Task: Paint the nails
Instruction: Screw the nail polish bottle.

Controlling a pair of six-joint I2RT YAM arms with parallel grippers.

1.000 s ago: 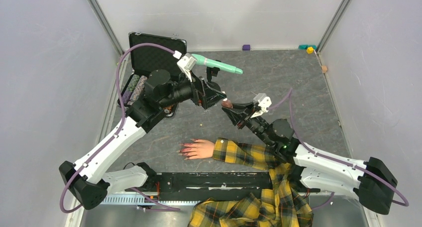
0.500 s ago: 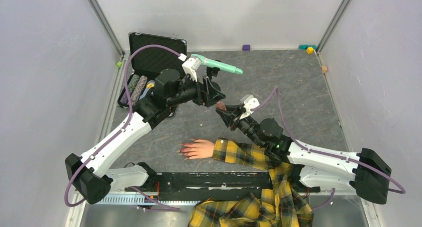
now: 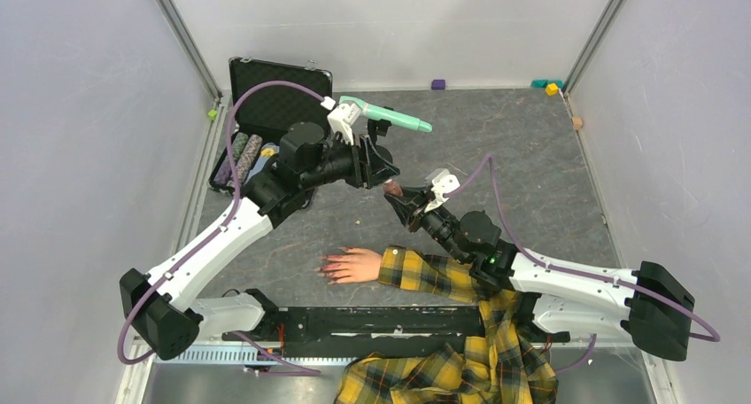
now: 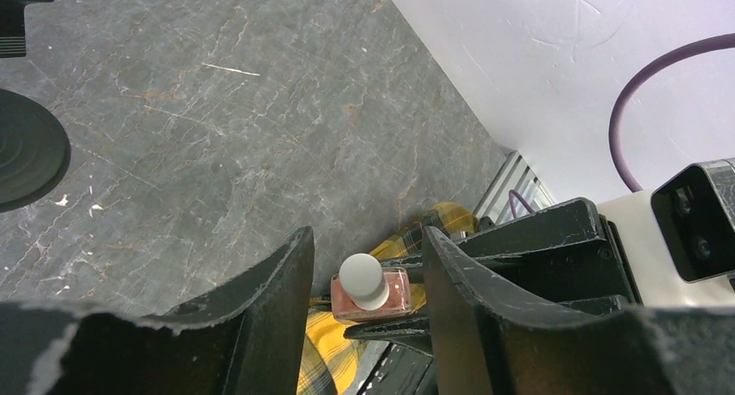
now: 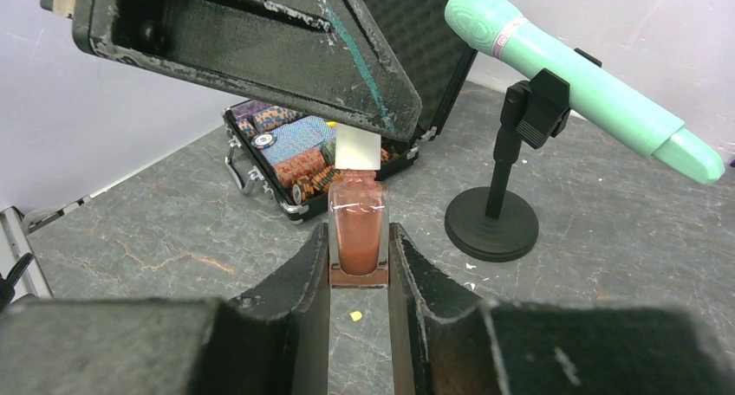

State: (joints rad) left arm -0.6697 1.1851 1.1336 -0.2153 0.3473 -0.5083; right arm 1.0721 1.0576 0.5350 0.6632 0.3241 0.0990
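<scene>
Lying by the near edge of the table (image 3: 531,156), the fake hand (image 3: 359,264) waits. The right gripper (image 5: 358,239) is clamped on the bottle (image 5: 357,211). The left gripper (image 4: 366,243) stands apart around its cap (image 4: 362,276). With the cap on, painting the nails (image 3: 329,267) has not begun, I think.

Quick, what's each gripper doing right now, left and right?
Left gripper: open, jaws straddling the white cap, gaps either side.
Right gripper: shut on the polish bottle.

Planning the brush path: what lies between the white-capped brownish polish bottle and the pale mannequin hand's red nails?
In the top view, bare grey stone-patterned tabletop, save one tiny pale crumb.
</scene>
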